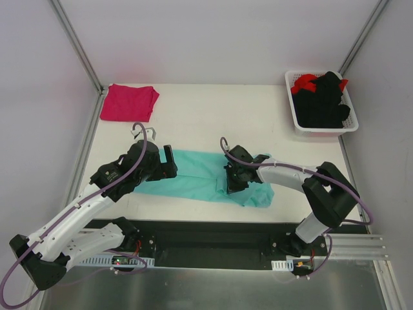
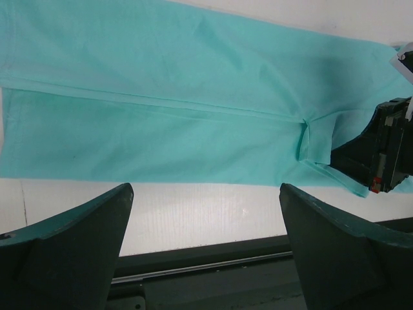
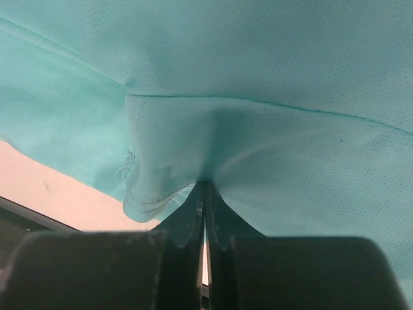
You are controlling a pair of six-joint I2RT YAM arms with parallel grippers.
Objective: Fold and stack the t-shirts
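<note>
Where the white counter (image 1: 213, 116) nears its front edge, the teal t-shirt (image 1: 200, 174) lies stretched in a long folded band. A white basket (image 1: 292, 97) at the far right corner holds black and red garments (image 1: 322, 103), and the magenta t-shirt (image 1: 130, 102) sits folded at the far left corner. The left gripper (image 1: 169, 163) is at the band's left end, spread wide and holding nothing. The right gripper (image 3: 205, 187) is clenched on the teal cloth near the band's right end.

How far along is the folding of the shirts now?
Done: the pink shirt lies folded at the table's far left corner. Under way: the teal shirt is a long strip; the right hand pinches it, and the left hand is open at its other end. Left: black and red clothes lie in the basket.
</note>
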